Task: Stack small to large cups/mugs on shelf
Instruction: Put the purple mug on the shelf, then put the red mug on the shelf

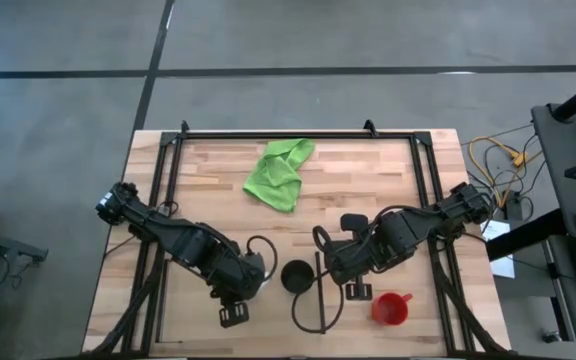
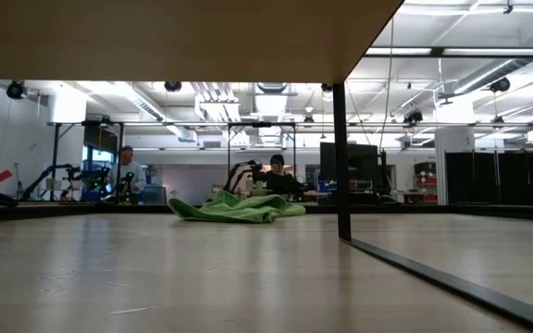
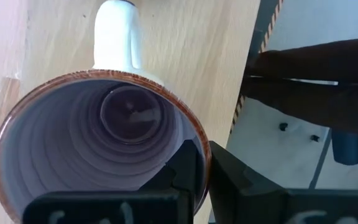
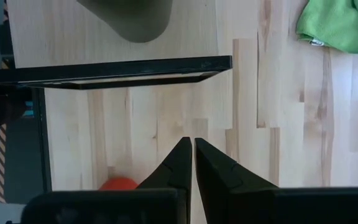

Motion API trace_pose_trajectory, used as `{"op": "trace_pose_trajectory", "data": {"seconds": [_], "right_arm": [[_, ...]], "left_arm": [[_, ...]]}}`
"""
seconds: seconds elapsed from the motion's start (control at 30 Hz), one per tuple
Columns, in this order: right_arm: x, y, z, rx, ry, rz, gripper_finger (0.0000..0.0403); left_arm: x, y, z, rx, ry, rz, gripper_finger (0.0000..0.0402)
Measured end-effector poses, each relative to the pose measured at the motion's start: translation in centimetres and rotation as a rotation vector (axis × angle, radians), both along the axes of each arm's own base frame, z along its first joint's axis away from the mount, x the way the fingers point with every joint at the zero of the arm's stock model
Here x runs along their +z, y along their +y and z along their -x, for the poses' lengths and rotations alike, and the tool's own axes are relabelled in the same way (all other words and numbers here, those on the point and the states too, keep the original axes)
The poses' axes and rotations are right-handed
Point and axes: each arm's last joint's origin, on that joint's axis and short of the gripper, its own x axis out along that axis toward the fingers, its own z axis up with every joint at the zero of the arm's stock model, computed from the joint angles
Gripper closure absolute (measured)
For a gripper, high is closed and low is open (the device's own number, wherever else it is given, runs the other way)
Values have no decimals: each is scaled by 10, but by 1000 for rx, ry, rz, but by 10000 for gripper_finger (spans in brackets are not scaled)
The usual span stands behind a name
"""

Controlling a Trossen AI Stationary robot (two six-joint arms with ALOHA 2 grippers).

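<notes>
The opaque white cup (image 3: 104, 130) with its whitish handle (image 3: 117, 31) fills the left wrist view, its mouth toward the camera. My left gripper (image 1: 233, 302) at the front left is shut on it. In the high view the arm hides the cup. The black handleless cup (image 1: 295, 275) stands upright on the wood beside a thin black upright bar (image 1: 318, 280). The red mug (image 1: 391, 308) stands at the front right. My right gripper (image 4: 192, 155) is shut and empty, between the black cup and the red mug. The shelf board (image 2: 183, 37) shows overhead in the low view. My left gripper holds the white cup by its rim wall (image 3: 202, 163), on the side away from the handle. One finger (image 3: 185, 177) is inside the cup and one (image 3: 235, 183) outside. The fingers come from above, pointing down into the upright cup. Whether its base rests on the wood I cannot tell.
A bright green cloth (image 1: 281, 172) lies crumpled at the far middle of the table. A black metal frame (image 1: 298, 134) runs along the table's edges. A black upright post (image 2: 341, 157) carries the shelf board. People and equipment show in the room behind.
</notes>
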Motion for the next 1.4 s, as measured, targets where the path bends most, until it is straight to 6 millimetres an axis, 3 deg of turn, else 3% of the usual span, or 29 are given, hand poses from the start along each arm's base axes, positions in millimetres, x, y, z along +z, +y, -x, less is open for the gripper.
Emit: {"op": "trace_pose_trajectory", "data": {"seconds": [0.27,0.67,0.9,1.4], "right_arm": [[0,0,0,1,0,0,390],[0,0,0,1,0,0,390],[0,0,0,12,3,4,390],[4,-2,5,19,2,5,390]], "left_arm": [[-1,-2,-2,53,5,27,389],[-8,-7,-9,97,3,76,341],[-1,-13,-16,108,-48,193,341],[16,-9,-10,146,-66,232,341]]}}
